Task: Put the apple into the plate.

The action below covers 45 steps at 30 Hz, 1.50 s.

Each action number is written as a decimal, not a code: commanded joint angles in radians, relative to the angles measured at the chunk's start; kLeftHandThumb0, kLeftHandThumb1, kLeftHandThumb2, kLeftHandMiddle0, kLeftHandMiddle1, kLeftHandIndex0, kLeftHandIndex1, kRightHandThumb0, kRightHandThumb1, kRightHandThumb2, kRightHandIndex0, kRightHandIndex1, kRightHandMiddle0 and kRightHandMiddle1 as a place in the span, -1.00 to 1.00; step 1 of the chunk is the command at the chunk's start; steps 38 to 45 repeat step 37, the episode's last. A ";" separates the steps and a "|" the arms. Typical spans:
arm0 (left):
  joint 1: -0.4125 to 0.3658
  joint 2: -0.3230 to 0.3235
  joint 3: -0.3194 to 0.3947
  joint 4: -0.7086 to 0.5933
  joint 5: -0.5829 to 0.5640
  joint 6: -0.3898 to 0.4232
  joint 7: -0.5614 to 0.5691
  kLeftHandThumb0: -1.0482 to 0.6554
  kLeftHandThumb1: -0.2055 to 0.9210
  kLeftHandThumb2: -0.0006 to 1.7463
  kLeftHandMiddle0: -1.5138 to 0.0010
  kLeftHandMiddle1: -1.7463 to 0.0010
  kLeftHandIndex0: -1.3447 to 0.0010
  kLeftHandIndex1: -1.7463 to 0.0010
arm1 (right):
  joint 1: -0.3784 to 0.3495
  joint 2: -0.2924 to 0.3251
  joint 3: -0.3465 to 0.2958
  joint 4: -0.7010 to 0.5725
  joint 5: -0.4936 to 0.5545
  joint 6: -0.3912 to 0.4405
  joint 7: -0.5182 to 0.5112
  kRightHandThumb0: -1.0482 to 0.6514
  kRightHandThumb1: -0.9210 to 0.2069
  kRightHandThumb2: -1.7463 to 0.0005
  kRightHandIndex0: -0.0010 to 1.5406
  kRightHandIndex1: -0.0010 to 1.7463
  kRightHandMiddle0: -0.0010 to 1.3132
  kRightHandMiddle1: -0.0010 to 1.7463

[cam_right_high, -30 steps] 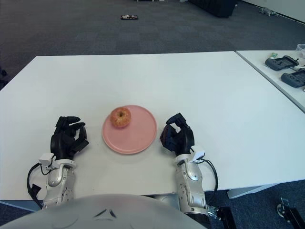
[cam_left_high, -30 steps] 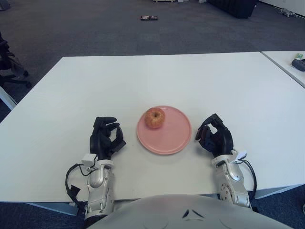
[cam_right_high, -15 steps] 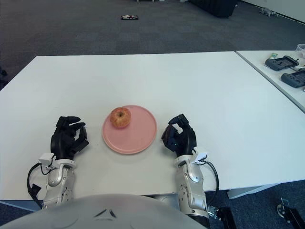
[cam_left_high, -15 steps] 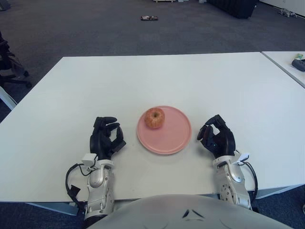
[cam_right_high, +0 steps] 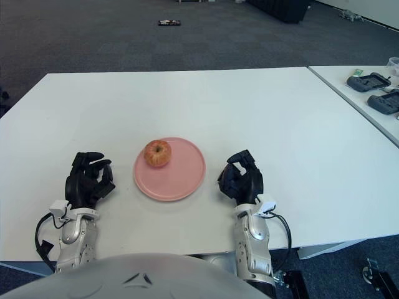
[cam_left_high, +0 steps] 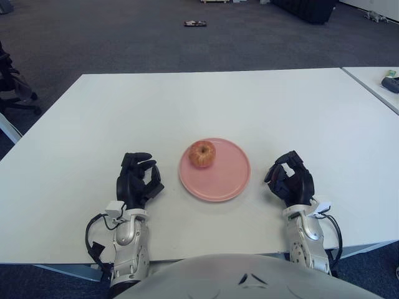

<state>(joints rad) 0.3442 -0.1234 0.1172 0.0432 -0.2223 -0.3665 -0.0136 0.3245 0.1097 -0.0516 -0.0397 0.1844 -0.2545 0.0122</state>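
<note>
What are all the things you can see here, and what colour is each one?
apple: one, red and yellow, on the plate, toward its far left edge.
plate: one, pink, on the table between the two hands.
table: one, white, under everything.
second table: one, white, at the right edge.
dark devices: two, grey-black, on the second table.
small dark object: one, on the grey carpet beyond the table.
left hand: one, black, left of the plate, fingers curled, holding nothing.
right hand: one, black, right of the plate, fingers curled, holding nothing.
</note>
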 commanded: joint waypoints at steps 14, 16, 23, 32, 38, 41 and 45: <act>0.027 -0.003 0.003 0.030 0.003 0.037 -0.005 0.22 0.22 0.29 0.41 -0.96 0.51 -1.00 | -0.012 0.025 0.006 0.052 -0.101 -0.066 -0.078 -0.30 -0.07 -0.40 0.14 1.00 -0.17 1.00; 0.026 -0.004 0.004 0.032 0.002 0.031 -0.006 0.22 0.22 0.29 0.42 -0.97 0.51 -1.00 | -0.014 0.027 0.008 0.057 -0.120 -0.066 -0.098 -0.30 -0.07 -0.41 0.13 1.00 -0.16 1.00; 0.027 -0.004 0.004 0.032 0.001 0.038 -0.005 0.22 0.23 0.28 0.43 -0.97 0.51 -1.00 | -0.014 0.031 0.023 0.061 -0.146 -0.072 -0.133 -0.30 -0.05 -0.42 0.15 1.00 -0.15 1.00; 0.032 -0.002 0.000 0.026 0.009 0.042 -0.004 0.22 0.24 0.27 0.41 -0.93 0.50 -1.00 | -0.008 0.027 0.035 0.051 -0.140 -0.072 -0.141 -0.31 -0.04 -0.43 0.15 1.00 -0.15 1.00; 0.036 0.000 -0.004 0.023 0.013 0.049 -0.005 0.22 0.23 0.27 0.42 -0.94 0.50 -1.00 | -0.005 0.023 0.036 0.048 -0.134 -0.075 -0.139 -0.30 -0.05 -0.42 0.15 1.00 -0.16 1.00; 0.036 0.000 -0.004 0.023 0.013 0.049 -0.005 0.22 0.23 0.27 0.42 -0.94 0.50 -1.00 | -0.005 0.023 0.036 0.048 -0.134 -0.075 -0.139 -0.30 -0.05 -0.42 0.15 1.00 -0.16 1.00; 0.036 0.000 -0.004 0.023 0.013 0.049 -0.005 0.22 0.23 0.27 0.42 -0.94 0.50 -1.00 | -0.005 0.023 0.036 0.048 -0.134 -0.075 -0.139 -0.30 -0.05 -0.42 0.15 1.00 -0.16 1.00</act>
